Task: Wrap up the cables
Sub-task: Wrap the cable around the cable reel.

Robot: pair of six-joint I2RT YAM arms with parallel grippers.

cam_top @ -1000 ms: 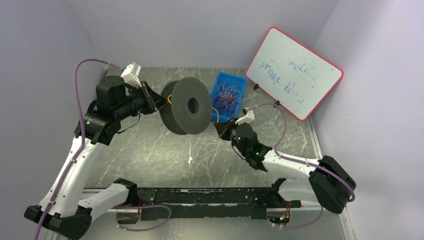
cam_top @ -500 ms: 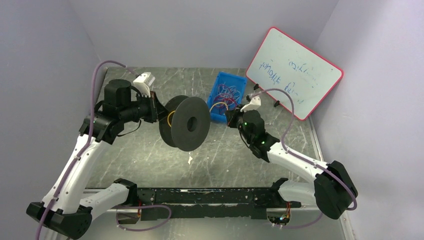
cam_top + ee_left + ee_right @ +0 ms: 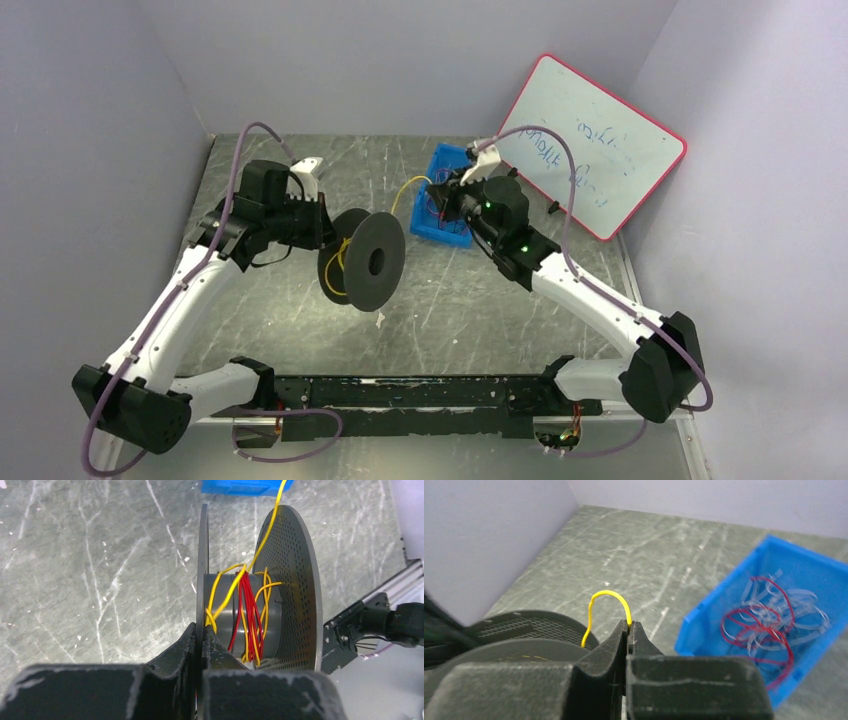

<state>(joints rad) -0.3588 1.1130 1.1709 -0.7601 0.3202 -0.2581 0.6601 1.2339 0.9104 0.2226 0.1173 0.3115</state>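
Observation:
A black spool (image 3: 367, 264) hangs above the table, and my left gripper (image 3: 202, 630) is shut on the thin edge of its left flange. Red and yellow cables (image 3: 250, 615) are wound round the grey hub. One yellow cable (image 3: 267, 530) runs from the hub up toward the back. Its far end (image 3: 609, 594) arches into my right gripper (image 3: 629, 625), which is shut on it beside the blue bin (image 3: 704, 625). In the top view the right gripper (image 3: 440, 196) hovers at the bin's left edge. More red and white cables (image 3: 769, 615) lie tangled inside the bin.
A red-framed whiteboard (image 3: 590, 140) leans against the wall at the back right. A black rail (image 3: 420, 395) runs along the near edge between the arm bases. Grey walls close in the left, back and right sides.
The left arm has brought the spool down, away from the camera. The right gripper has swung back and up to the bin, drawing the yellow cable out from the spool.

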